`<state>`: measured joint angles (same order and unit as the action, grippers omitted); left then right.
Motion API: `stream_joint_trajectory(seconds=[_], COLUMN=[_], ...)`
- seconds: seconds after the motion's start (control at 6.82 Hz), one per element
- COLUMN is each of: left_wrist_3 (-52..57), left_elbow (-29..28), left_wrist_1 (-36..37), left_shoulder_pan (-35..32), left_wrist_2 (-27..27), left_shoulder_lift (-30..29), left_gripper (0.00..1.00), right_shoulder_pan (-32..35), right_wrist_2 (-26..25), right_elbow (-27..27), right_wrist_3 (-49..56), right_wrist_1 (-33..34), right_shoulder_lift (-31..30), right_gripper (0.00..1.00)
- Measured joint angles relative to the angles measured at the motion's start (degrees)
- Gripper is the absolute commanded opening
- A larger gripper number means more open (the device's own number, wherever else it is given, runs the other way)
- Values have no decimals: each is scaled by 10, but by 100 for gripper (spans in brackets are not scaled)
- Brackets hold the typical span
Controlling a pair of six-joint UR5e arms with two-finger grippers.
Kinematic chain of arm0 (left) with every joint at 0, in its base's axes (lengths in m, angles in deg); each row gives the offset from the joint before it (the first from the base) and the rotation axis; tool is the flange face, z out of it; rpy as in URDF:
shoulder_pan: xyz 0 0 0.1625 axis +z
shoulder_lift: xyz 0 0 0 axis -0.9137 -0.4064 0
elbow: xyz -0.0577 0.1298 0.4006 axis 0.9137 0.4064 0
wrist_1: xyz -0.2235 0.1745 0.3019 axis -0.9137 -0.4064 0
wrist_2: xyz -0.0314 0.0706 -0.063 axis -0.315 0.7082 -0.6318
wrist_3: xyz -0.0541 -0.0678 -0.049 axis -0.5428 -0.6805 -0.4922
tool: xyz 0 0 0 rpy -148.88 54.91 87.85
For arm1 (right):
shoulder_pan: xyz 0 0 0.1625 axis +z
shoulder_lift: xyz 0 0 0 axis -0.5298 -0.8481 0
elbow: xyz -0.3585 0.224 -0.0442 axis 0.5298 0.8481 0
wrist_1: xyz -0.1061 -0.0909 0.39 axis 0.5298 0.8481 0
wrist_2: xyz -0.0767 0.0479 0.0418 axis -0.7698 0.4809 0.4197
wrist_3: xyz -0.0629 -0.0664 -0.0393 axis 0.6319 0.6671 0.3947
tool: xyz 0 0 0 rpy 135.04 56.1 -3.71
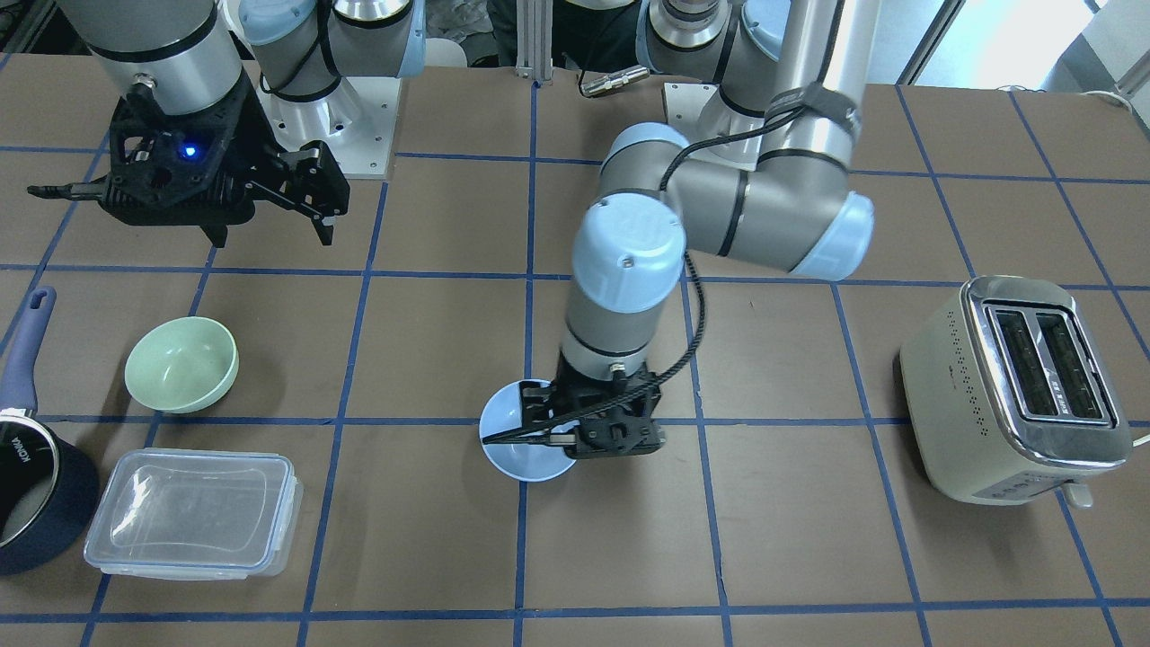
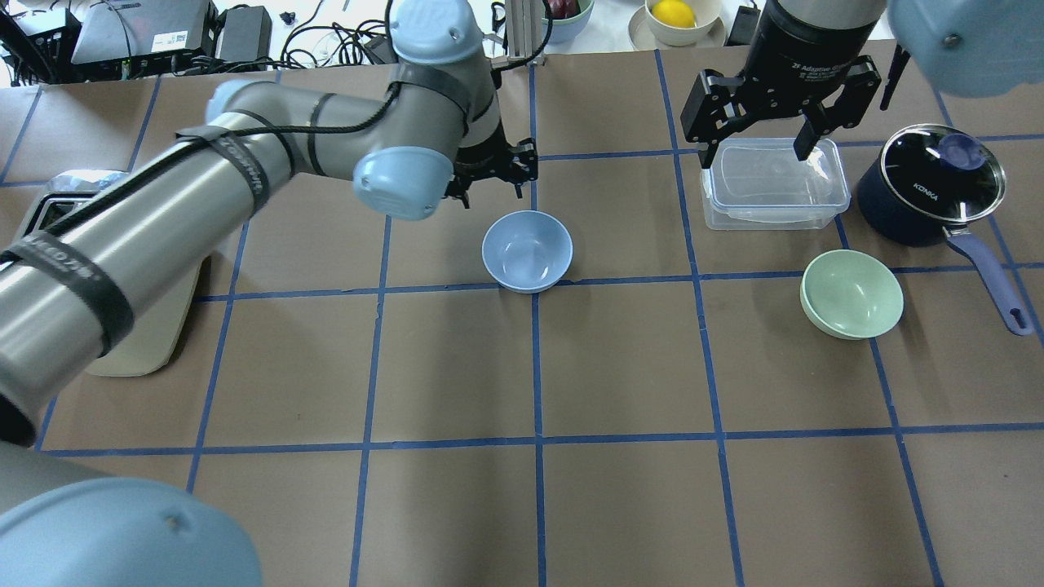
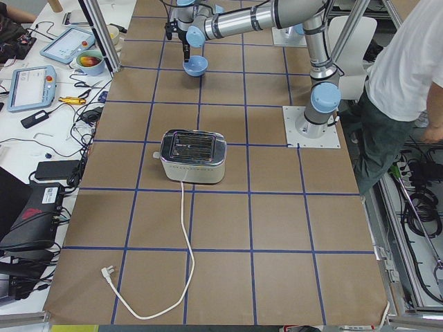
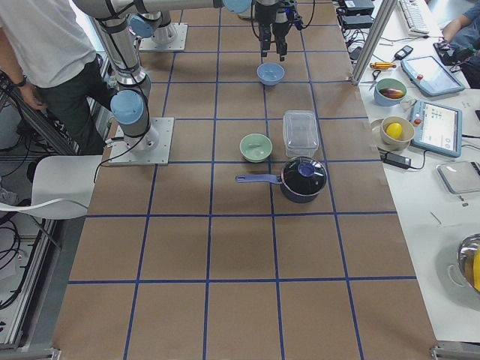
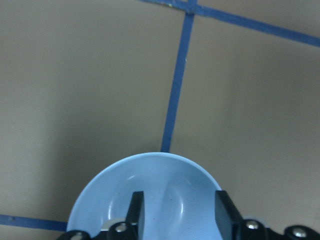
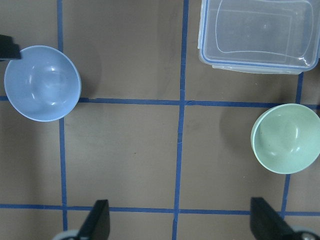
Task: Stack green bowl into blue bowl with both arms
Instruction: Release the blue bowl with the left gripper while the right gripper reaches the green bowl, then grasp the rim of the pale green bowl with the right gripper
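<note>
The light blue bowl [image 2: 527,250] stands upright near the table's middle; it also shows in the front view [image 1: 512,454]. My left gripper [image 2: 489,169] hovers open just above it. In the left wrist view its fingers [image 5: 135,210] frame the bowl's inside [image 5: 165,185], and nothing is held. The pale green bowl [image 2: 851,293] stands upright and empty on my right side, next to the saucepan handle; it also shows in the front view [image 1: 181,364]. My right gripper [image 2: 754,143] is wide open and empty, raised over the table between the two bowls. The right wrist view shows both the green bowl [image 6: 286,138] and the blue bowl [image 6: 42,83] below.
A clear lidded container [image 2: 773,183] and a dark navy saucepan [image 2: 930,187] with a glass lid stand beyond the green bowl. A cream toaster [image 1: 1015,391] stands at my far left. An operator [image 4: 45,60] stands beside the robot's base.
</note>
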<state>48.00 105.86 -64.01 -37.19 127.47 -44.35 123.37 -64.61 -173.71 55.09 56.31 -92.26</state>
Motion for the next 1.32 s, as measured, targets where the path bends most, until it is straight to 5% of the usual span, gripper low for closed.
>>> stream_joint_trajectory(seconds=[0.44, 1.03, 1.32], left_wrist_3=[185, 208, 208], left_elbow=[-4, 4, 3], left_wrist_1=[-201, -275, -269], left_shoulder_pan=[115, 133, 135], left_wrist_2=[5, 33, 40], left_shoulder_lift=[152, 261, 262], left_gripper=[100, 100, 100], right_shoulder_pan=[-99, -272, -304], right_wrist_2=[-14, -9, -6], right_elbow=[-89, -334, -375], right_wrist_3=[90, 292, 325], right_wrist_1=[42, 364, 473], right_shoulder_lift=[3, 18, 70], right_gripper=[100, 100, 69])
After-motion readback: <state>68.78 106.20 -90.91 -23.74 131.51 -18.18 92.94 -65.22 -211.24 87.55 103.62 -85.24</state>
